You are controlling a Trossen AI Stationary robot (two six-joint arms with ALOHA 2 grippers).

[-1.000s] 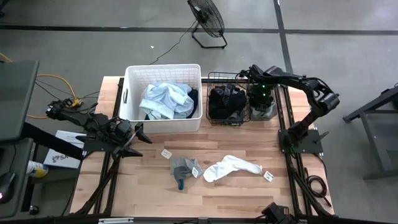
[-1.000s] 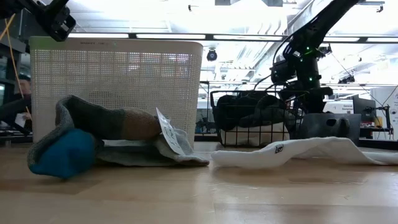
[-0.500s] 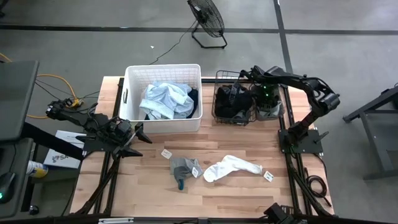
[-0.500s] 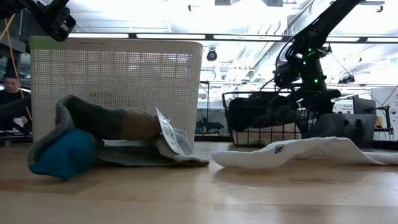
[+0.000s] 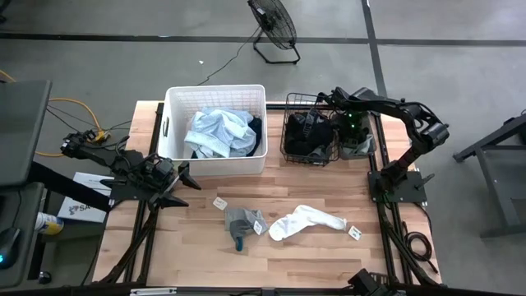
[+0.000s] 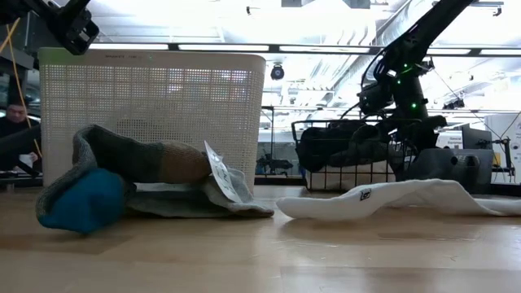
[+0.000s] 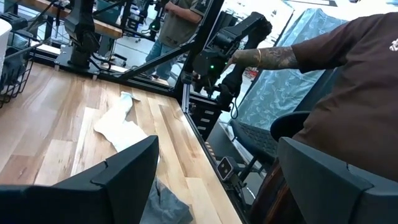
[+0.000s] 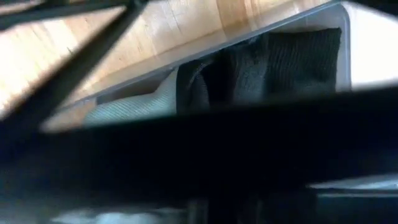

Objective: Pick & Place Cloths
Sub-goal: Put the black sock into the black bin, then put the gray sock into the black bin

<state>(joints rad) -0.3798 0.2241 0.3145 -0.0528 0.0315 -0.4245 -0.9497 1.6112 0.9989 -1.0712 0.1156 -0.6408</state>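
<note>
The tabletop (image 5: 329,189) carries a white tub (image 5: 177,148) holding light blue cloth (image 5: 218,133), beside a black wire basket (image 5: 286,148) filled with dark cloths (image 5: 308,136). A white cloth (image 5: 306,220) and a grey cloth (image 5: 242,220) lie in front, well apart from both containers. The right pincer (image 5: 352,125) is held at the basket's far side; whether it is apart or together cannot be told. The left pincer (image 5: 182,187) waits, fingers spread, empty. The basket could be dragged or tipped (light wire, snagging fabric). Small white tags are seen, but no writing is legible.
</note>
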